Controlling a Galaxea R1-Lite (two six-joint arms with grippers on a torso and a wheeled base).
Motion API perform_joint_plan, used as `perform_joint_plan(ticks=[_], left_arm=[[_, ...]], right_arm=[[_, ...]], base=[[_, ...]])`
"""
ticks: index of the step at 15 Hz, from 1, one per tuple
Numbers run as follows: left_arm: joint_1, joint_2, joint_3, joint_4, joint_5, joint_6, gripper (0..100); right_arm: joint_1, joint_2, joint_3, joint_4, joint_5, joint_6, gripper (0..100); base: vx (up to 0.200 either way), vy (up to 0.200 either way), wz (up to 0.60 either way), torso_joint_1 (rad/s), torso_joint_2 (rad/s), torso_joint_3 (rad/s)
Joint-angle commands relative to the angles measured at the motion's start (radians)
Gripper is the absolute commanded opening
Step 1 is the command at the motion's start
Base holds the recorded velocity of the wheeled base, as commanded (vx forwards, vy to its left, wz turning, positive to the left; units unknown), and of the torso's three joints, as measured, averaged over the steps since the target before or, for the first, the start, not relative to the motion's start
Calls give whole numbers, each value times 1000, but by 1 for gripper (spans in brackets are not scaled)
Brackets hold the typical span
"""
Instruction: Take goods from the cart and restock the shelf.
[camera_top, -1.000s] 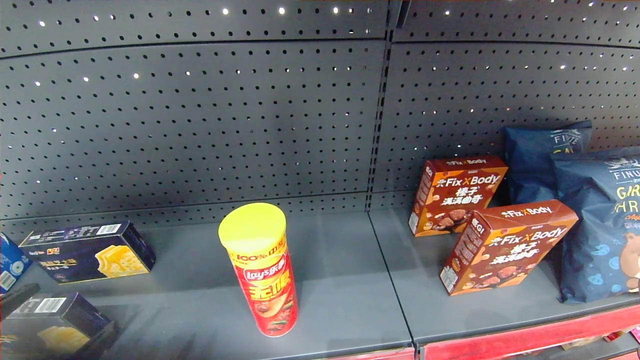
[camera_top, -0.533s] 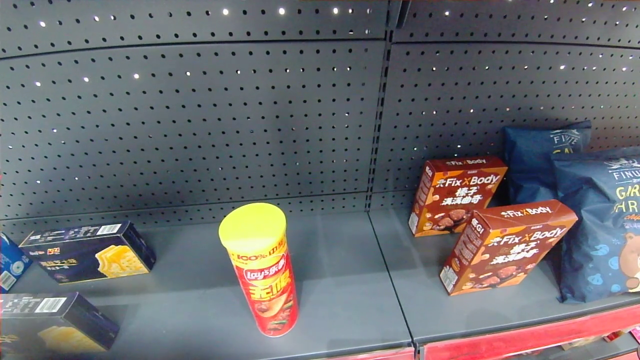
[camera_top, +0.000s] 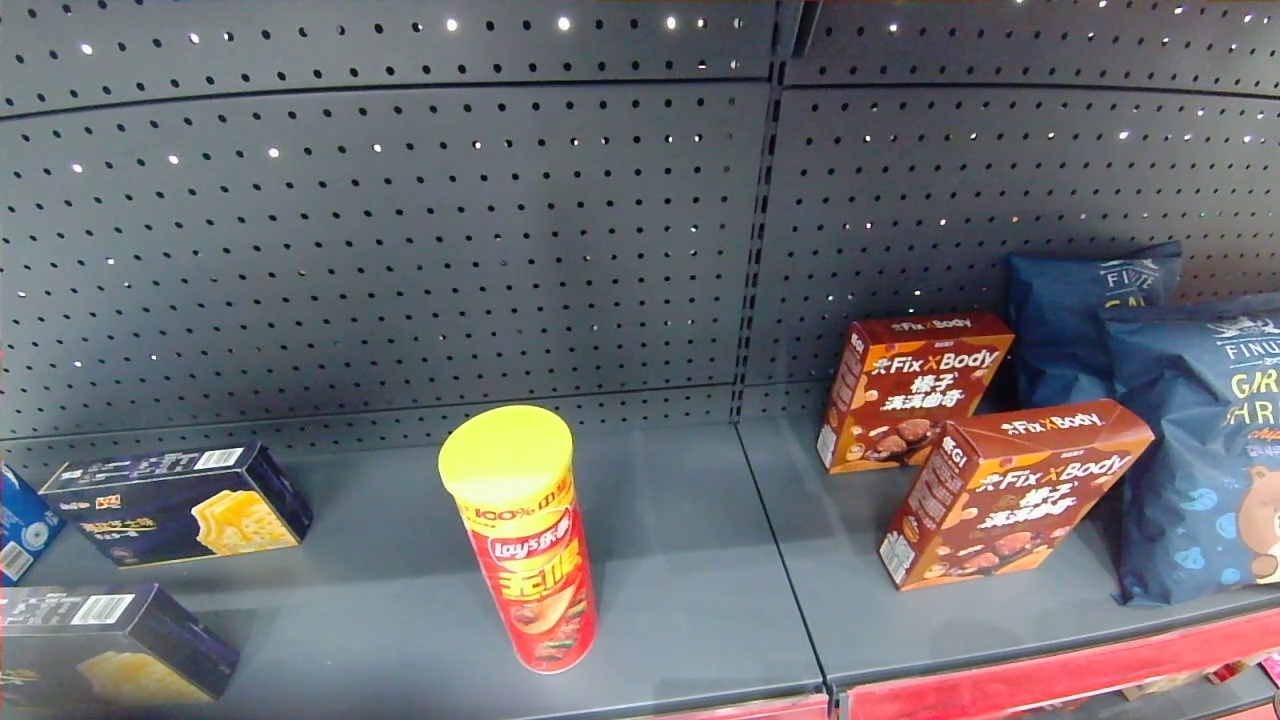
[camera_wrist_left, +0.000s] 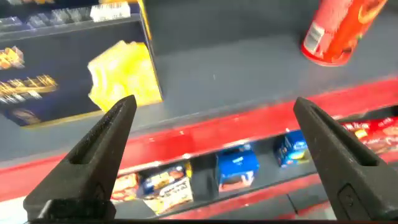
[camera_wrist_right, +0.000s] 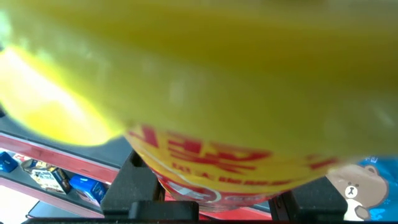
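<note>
we judge restock partway | shelf (camera_top: 680, 560) carries one upright chip can (camera_top: 530, 540), cracker boxes (camera_top: 180, 505), cookie boxes (camera_top: 1010, 490) | our right hand (camera_wrist_right: 211, 190) grips a second chip can (camera_wrist_right: 205, 81), not yet shelved | our left hand (camera_wrist_left: 214, 106) spread wide, empty, at shelf front

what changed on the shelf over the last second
The left gripper, whose fingers flanked the near navy cracker box front-left on the grey shelf, has drawn back; it hangs open before the red shelf edge. The box, the standing red chip can with yellow lid and the brown cookie boxes stayed put.
</note>
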Motion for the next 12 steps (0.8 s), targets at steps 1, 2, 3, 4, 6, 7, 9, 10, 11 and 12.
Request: perform_joint_plan(ticks=[1, 2, 3, 4, 6, 7, 9, 10, 11, 12], left_arm=[[0, -11, 25, -25, 45, 2, 100], [0, -11, 25, -22, 83, -3, 100], [0, -11, 25, -22, 80, -6, 100], [0, -11, 25, -22, 79, -6, 100], [0, -11, 25, -22, 72, -9, 100], [0, -11, 25, -22, 71, -7, 100], [0, -11, 25, -22, 72, -9, 100], [0, -11, 25, -22, 71, -7, 100], [0, -11, 25, -22, 72, -9, 100], [0, -11, 25, -22, 71, -9, 100]], right_arm=[[1, 7, -6, 0, 1, -1, 0], [1, 7, -15, 3, 2, -1, 0], [3, 8, -23, 3, 2, -1, 0], [4, 25, -34, 4, 2, -1, 0], [15, 65, -38, 1, 8, -3, 0], [24, 93, -38, 0, 16, -12, 0], [82, 131, -60, -2, 41, -18, 0], [128, 145, -67, -2, 44, -16, 0], [151, 151, -69, -4, 47, -16, 0], [230, 162, -66, 0, 48, -16, 0]], base=[[0, 0, 0, 0, 0, 0], [0, 0, 0, 0, 0, 0], [0, 0, 0, 0, 0, 0], [0, 0, 0, 0, 0, 0], [0, 0, 0, 0, 0, 0], [0, 0, 0, 0, 0, 0], [0, 0, 0, 0, 0, 0], [0, 0, 0, 0, 0, 0], [0, 0, 0, 0, 0, 0], [0, 0, 0, 0, 0, 0]])
